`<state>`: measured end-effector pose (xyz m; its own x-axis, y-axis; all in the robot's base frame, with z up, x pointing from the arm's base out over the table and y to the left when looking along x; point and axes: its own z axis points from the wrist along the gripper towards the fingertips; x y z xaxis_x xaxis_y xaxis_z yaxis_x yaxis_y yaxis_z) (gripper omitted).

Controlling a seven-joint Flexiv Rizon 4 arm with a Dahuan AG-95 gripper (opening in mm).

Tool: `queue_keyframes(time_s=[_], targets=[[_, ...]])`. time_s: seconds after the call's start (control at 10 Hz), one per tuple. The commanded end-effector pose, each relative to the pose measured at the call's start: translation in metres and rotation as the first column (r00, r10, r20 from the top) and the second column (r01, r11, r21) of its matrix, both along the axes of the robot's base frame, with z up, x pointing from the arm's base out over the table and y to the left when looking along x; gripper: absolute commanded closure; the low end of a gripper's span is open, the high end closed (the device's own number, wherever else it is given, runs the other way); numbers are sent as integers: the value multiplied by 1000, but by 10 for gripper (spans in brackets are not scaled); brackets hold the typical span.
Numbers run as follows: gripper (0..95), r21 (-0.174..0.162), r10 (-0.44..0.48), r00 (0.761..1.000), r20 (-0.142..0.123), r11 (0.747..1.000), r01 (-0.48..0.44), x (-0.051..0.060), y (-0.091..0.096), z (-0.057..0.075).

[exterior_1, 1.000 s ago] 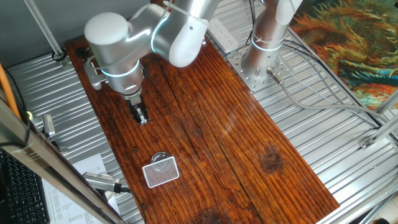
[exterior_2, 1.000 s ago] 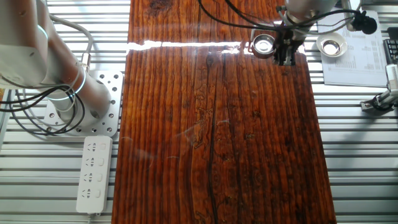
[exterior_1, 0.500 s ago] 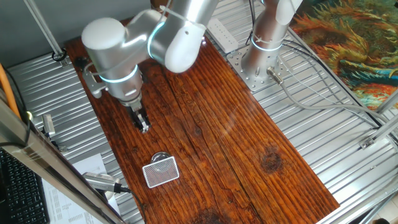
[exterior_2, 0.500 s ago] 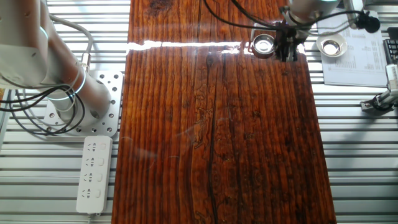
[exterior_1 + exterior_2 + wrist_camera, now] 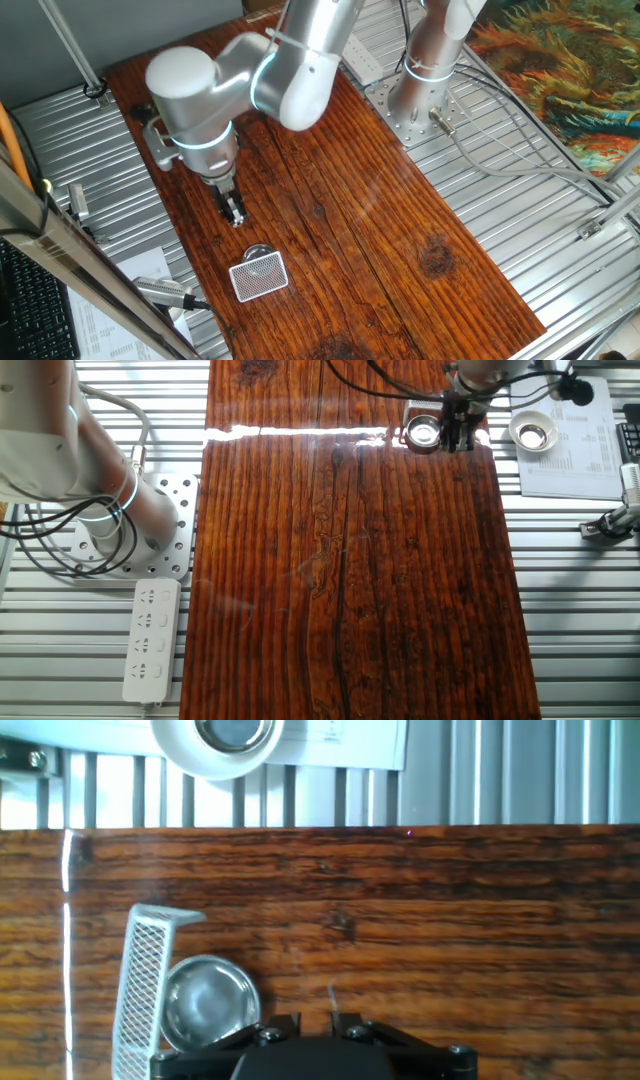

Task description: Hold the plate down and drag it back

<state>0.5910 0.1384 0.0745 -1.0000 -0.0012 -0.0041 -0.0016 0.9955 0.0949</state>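
Note:
The plate (image 5: pixel 258 250) is a small shiny silver dish on the wooden board, partly behind a white lattice card (image 5: pixel 259 276). It also shows in the other fixed view (image 5: pixel 424 431) and low on the left in the hand view (image 5: pixel 205 1004), right beside the card (image 5: pixel 140 988). My gripper (image 5: pixel 235 213) hangs over the board just short of the plate, apart from it. In the other fixed view my gripper (image 5: pixel 458 436) is just right of the plate. Its fingers look slightly open and empty. In the hand view the fingers of my gripper (image 5: pixel 315 1022) show too.
A white round dish (image 5: pixel 533 430) sits on paper beyond the board's edge, also at the top of the hand view (image 5: pixel 228 735). The arm's base (image 5: pixel 420 90) stands at the board's far side. A power strip (image 5: pixel 151 640) lies on the metal table.
My gripper has moved along the board toward the plate and card, ending close beside the plate. The plate and card have not moved.

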Motion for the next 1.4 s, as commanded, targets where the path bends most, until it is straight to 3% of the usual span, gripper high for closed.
queue_keyframes(time_s=[0.1,0.3,0.4,0.5,0.7,0.8,1.4], targets=[[950,11,-8,1000,-1,1000,8,2,4,0],[950,11,-18,1000,-3,1000,18,2,4,0],[760,13,0,1000,-7,1000,0,2,4,0],[760,23,38,999,-18,999,-37,2,4,0],[760,82,48,998,-35,996,-46,2,4,0],[760,181,10,999,-40,983,-3,-3,3,-4],[760,160,-24,999,-29,987,28,-4,31,-25]])
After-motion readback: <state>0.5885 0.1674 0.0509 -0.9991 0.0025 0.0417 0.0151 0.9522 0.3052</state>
